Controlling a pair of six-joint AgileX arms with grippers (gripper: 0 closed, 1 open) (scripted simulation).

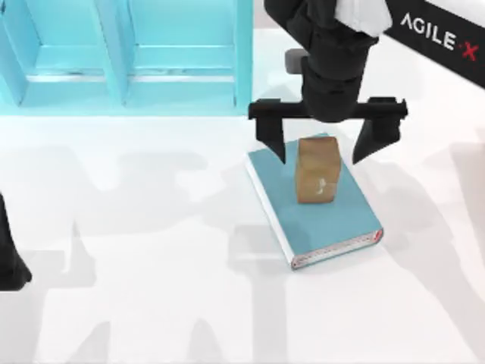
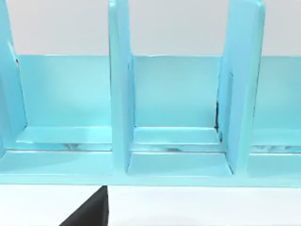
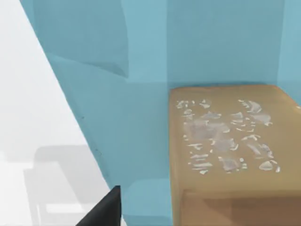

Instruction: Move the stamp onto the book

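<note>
The right gripper [image 1: 324,144], fingers spread wide and holding nothing, hangs over the stamp [image 1: 317,170], which sits on the book [image 1: 341,216], so the job looks done; the left arm [image 1: 9,254] waits far left of the book.

Right gripper [image 1: 327,140] spread wide above stamp [image 1: 317,170]; a finger clears each side. Stamp stands on book [image 1: 341,216], cover bare around it. Shelf unit [image 1: 125,57] blocks far left side; near table [image 1: 151,303] open.

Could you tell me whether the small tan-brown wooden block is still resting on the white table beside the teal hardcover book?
No, the tan-brown block stands on the teal book's cover, with the open right gripper straddling it.
</note>
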